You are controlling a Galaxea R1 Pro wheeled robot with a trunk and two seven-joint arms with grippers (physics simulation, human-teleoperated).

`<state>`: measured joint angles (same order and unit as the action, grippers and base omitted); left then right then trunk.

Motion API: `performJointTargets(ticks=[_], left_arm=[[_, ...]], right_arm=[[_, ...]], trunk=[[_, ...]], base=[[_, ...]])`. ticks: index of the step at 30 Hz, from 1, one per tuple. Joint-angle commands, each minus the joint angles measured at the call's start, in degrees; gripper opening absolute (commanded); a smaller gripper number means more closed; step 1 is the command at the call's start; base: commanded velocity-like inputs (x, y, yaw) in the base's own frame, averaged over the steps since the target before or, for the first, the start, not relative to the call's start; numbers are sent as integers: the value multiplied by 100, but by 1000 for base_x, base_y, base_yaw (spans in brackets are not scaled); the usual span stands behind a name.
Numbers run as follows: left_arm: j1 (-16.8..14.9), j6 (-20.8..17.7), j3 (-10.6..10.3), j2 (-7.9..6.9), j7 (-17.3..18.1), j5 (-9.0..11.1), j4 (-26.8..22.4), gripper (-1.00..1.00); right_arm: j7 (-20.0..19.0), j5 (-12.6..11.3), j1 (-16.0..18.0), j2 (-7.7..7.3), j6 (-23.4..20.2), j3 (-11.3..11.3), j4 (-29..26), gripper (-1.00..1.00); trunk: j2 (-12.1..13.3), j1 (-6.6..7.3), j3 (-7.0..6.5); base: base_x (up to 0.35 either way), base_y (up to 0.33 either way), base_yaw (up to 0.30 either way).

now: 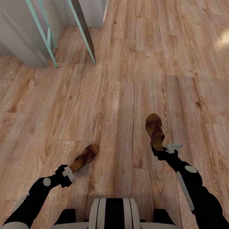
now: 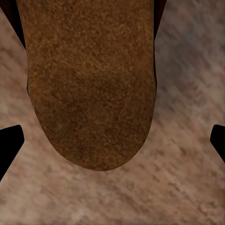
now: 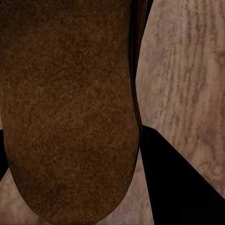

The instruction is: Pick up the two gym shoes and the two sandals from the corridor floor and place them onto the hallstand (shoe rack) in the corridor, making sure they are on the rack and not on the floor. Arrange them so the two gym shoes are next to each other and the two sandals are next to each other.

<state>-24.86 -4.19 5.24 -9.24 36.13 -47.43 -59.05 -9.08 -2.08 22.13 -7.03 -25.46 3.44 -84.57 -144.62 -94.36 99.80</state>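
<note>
One sandal is up off the floor [image 1: 121,95], its heel in my right gripper [image 1: 159,149], the other's heel between my open left jaws; next I must close those jaws and lift that sandal.

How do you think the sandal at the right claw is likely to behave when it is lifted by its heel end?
The sandal at the right claw looks flat and thin-soled, so its toe end may sag. Its footbed looks rough and suede-like, so it probably won't slip easily. Being open, with only straps, it is likely light for its size.
</note>
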Motion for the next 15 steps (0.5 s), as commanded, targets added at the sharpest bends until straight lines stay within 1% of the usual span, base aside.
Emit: performJointTargets(ticks=[1,3,10,15], left_arm=[[-1,-29,5,1,35,-12,-10,100],[-1,-29,4,1,35,-12,-10,100],[-1,-29,-2,7,35,-12,-10,100],[-1,-29,-5,6,35,-12,-10,100]], right_arm=[[-15,-38,2,0,-38,8,-7,-100],[-15,-38,2,0,-38,8,-7,-100],[-15,-38,2,0,-38,8,-7,-100],[-15,-38,2,0,-38,8,-7,-100]], trunk=[[-1,1,3],[-1,1,3],[-1,1,3],[-1,1,3]], base=[[0,0,0],[14,0,0],[85,0,0],[21,0,0]])
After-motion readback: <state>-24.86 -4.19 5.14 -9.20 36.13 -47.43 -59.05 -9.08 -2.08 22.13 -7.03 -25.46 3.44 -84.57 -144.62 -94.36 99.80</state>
